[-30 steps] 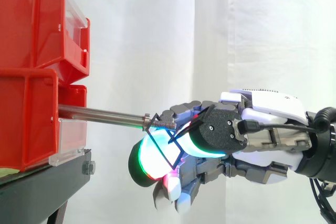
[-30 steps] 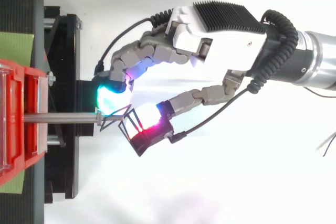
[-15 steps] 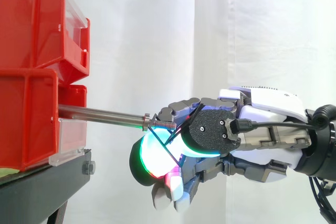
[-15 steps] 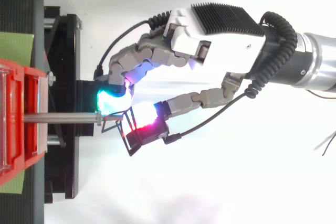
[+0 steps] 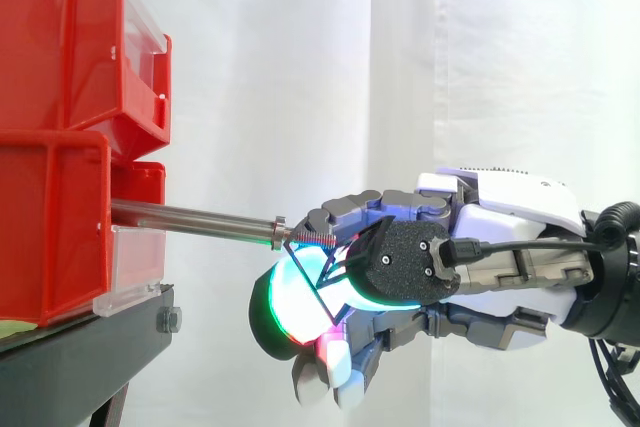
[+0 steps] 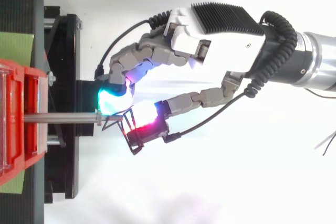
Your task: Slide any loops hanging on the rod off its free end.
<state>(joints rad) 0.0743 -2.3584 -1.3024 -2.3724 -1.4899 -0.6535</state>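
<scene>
Rod [image 5: 190, 217] lies level, long axis left to right, free threaded end toward my hand [image 5: 500, 215] at right, whose curled fingers [image 5: 282, 309] pinch the wire loop [image 5: 308, 277] hanging on that tip; I judge the pull runs rightward along the axis.

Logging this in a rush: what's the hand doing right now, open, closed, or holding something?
The hand is closed, its fingers pinching the wire loop at the free end of the rod.
</scene>
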